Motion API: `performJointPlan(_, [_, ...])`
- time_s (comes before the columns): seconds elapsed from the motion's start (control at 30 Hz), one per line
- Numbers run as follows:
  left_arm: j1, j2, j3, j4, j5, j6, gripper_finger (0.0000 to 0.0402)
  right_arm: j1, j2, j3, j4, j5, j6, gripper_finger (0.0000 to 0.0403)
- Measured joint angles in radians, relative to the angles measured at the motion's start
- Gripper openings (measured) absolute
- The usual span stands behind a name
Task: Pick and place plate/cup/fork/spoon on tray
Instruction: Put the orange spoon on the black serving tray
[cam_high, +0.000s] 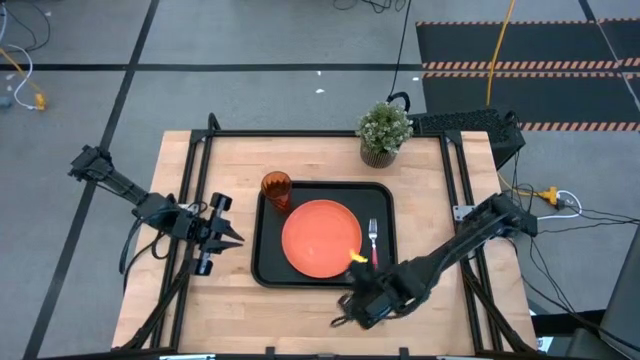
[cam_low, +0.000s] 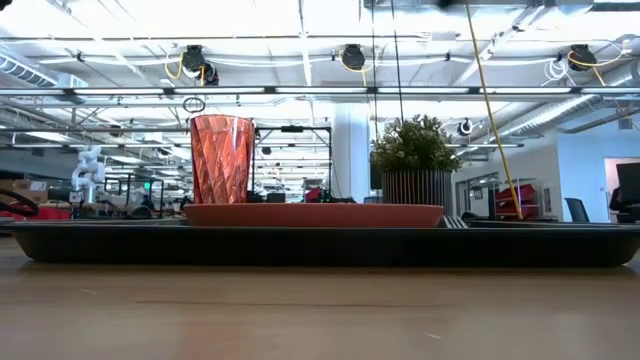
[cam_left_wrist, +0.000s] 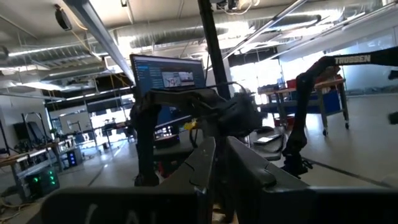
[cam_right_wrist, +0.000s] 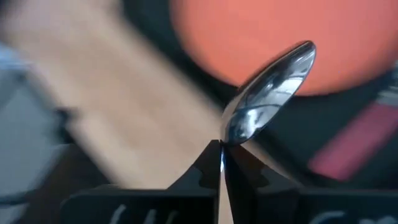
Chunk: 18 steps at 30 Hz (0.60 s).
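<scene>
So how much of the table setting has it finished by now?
Done: the flat orange plate, amber plastic cup and pink-handled fork sit on the black tray. In hand: the right hand is shut on the orange-handled metal spoon. Left: setting it down.

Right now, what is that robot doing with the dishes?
It is setting a tray. The plate, cup and fork already sit on it. The right gripper is shut on the spoon, holding it over the tray's near edge beside the plate. The left gripper waits slightly open and empty, just left of the tray. A potted plant stands behind.
</scene>
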Motion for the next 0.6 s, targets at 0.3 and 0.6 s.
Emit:
performJointPlan(0.3, [0.0,0.0,0.0,0.002,0.0,0.0,0.0042,-0.074,-0.014,-0.002,-0.517,-0.082,0.167,0.0])
performJointPlan(0.6, [0.0,0.0,0.0,0.002,0.0,0.0,0.0042,-0.212,0.106,-0.032,-0.53,-0.139,0.013,0.0])
